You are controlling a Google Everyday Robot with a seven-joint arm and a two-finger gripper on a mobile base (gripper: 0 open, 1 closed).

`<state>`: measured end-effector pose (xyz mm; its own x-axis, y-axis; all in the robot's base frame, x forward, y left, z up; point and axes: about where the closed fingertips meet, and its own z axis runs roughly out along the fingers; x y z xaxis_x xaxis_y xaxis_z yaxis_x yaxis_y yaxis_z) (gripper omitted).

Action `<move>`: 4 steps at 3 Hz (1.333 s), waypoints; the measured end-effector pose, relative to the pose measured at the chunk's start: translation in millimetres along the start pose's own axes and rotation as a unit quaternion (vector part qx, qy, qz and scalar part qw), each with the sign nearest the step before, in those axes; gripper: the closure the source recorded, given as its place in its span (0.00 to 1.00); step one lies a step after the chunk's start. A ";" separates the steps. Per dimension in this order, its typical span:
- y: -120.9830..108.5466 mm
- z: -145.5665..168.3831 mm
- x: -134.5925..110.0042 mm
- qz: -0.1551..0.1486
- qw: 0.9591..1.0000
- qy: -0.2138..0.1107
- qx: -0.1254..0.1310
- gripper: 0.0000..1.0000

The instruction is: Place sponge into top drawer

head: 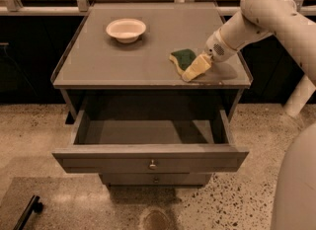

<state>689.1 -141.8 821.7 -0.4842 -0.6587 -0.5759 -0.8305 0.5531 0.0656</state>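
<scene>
The sponge (pixel 181 57), dark green on top with a pale yellow edge, lies flat near the front right of the cabinet top (pixel 123 63). My gripper (pixel 195 68) reaches in from the right and rests low on the cabinet top against the sponge's right front side. The top drawer (pixel 150 157) is pulled open below the cabinet top. Its grey inside (pixel 148 131) holds nothing, and its small round knob (pixel 152 164) faces me.
A cream round bowl (pixel 126 29) stands at the back left of the cabinet top. The lower drawer front with its knob (pixel 155 179) sits under the open drawer. My white arm (pixel 261 14) spans the right side. A dark handle (pixel 27 211) lies on the floor at the lower left.
</scene>
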 end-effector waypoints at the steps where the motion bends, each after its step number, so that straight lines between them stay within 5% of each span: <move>1: 0.0 0.0 0.0 0.000 1.000 0.000 0.000 0.65; 2: 0.0 0.1 0.0 0.000 1.000 0.000 0.000 0.88; 3: 0.0 -0.2 -0.2 0.000 1.000 0.000 0.000 1.00; 4: 0.7 -6.7 -4.7 0.000 1.000 0.000 0.000 1.00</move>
<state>689.0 -141.7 829.9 -0.4839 -0.6586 -0.5763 -0.8307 0.5528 0.0657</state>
